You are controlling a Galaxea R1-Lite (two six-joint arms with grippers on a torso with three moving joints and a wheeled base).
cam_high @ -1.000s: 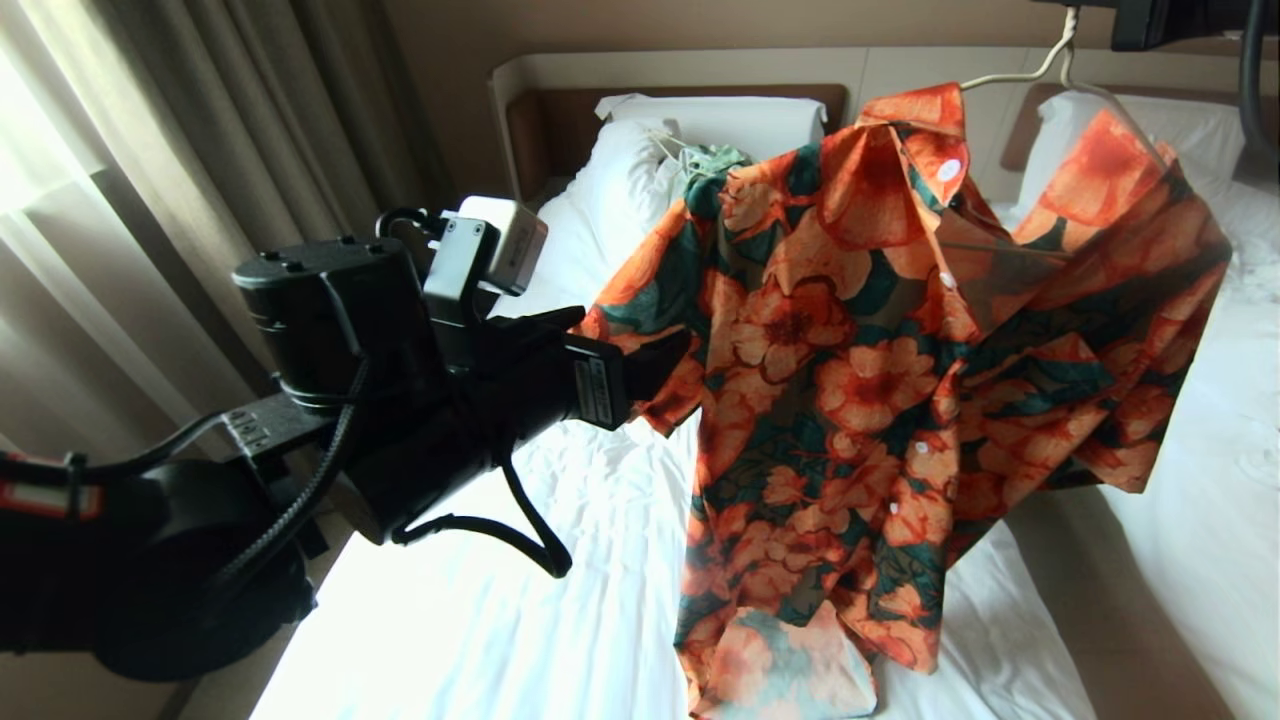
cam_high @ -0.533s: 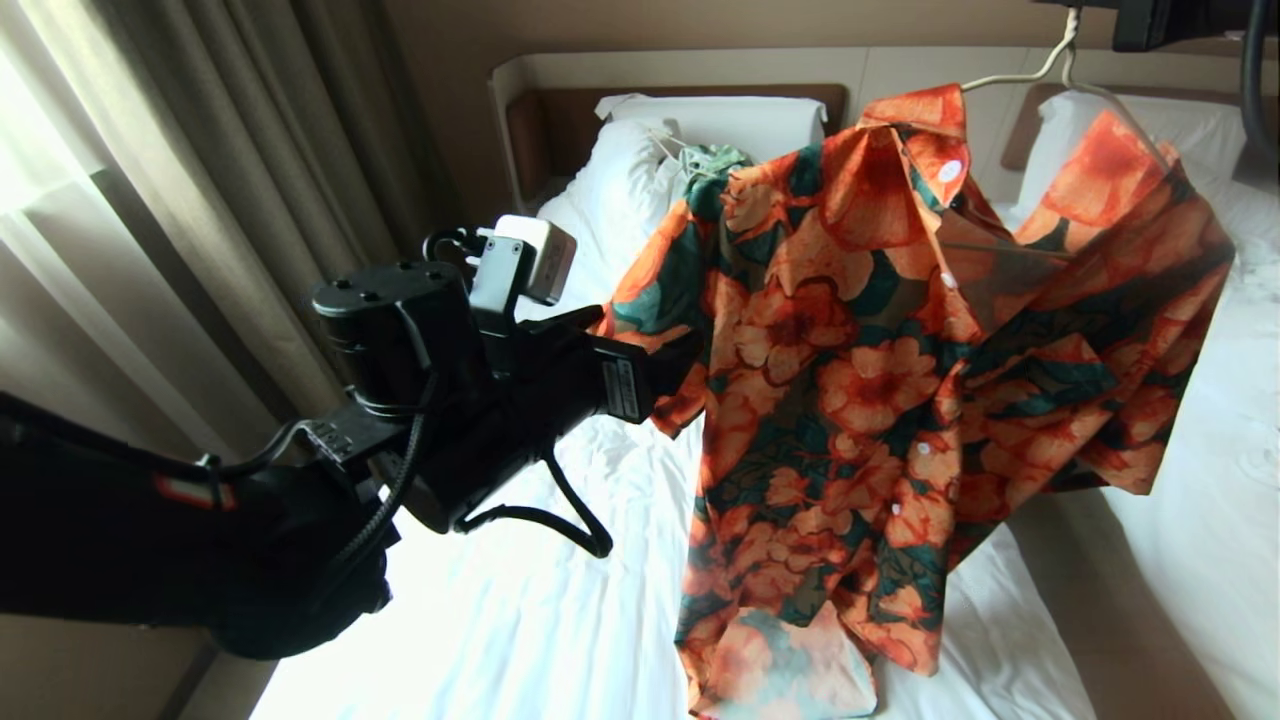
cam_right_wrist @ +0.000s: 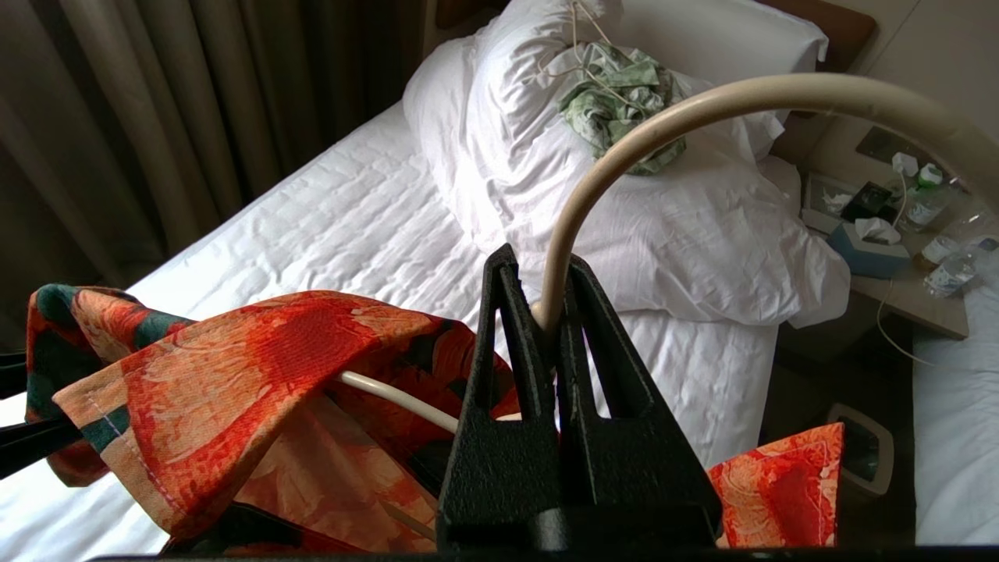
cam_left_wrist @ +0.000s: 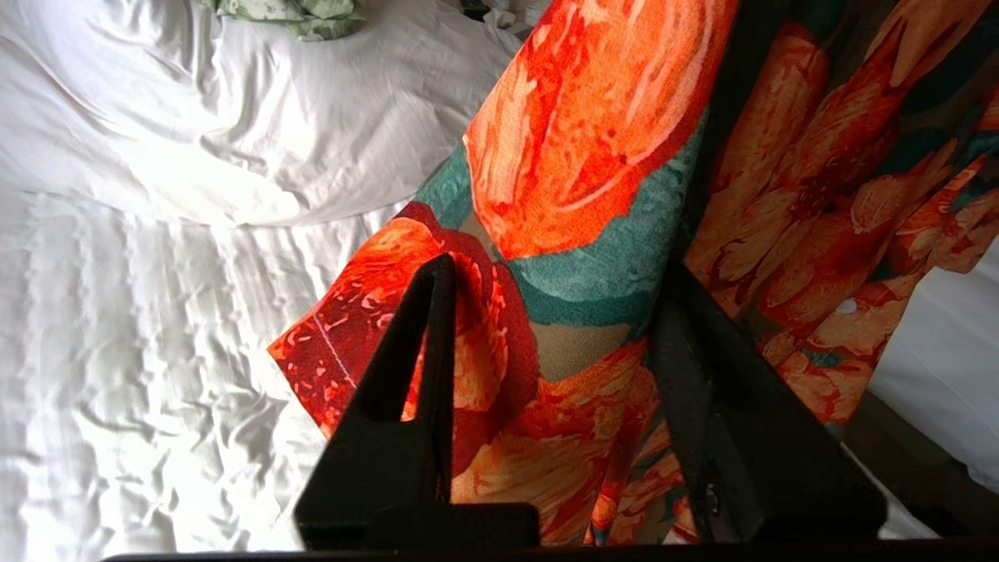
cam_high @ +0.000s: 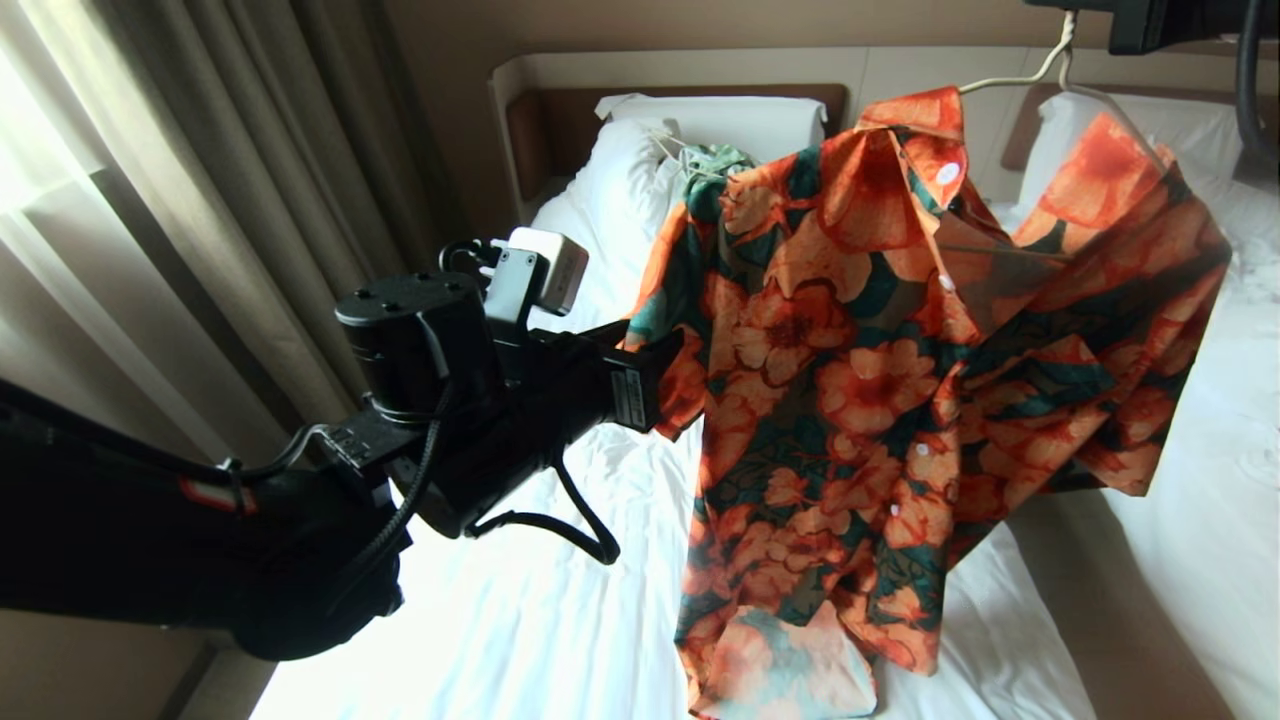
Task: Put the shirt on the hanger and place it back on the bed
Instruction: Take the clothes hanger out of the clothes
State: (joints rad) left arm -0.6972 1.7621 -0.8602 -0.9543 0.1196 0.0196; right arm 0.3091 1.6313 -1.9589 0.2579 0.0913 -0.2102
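One shirt (cam_high: 900, 400) hangs; right end effector (cam_right_wrist: 546, 312) pinches one hanger (cam_right_wrist: 663, 109), left end effector (cam_left_wrist: 546, 312) spread.

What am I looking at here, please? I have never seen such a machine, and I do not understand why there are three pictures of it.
This is a robot with two arms, and each arm ends in black jaws. One picture comes from a camera on its head; the other two come from cameras on its wrists, looking along the jaws.

In the head view, the flowered shirt hangs in the air on a cream hanger above the bed. The right gripper is shut on the hanger's hook, as the right wrist view shows. The left gripper reaches to the shirt's sleeve; the sleeve lies between its jaws, which stand apart, so I cannot tell whether they grip it.

On the white duvet near the headboard lies a small green-and-white garment. A second bed stands beside it.
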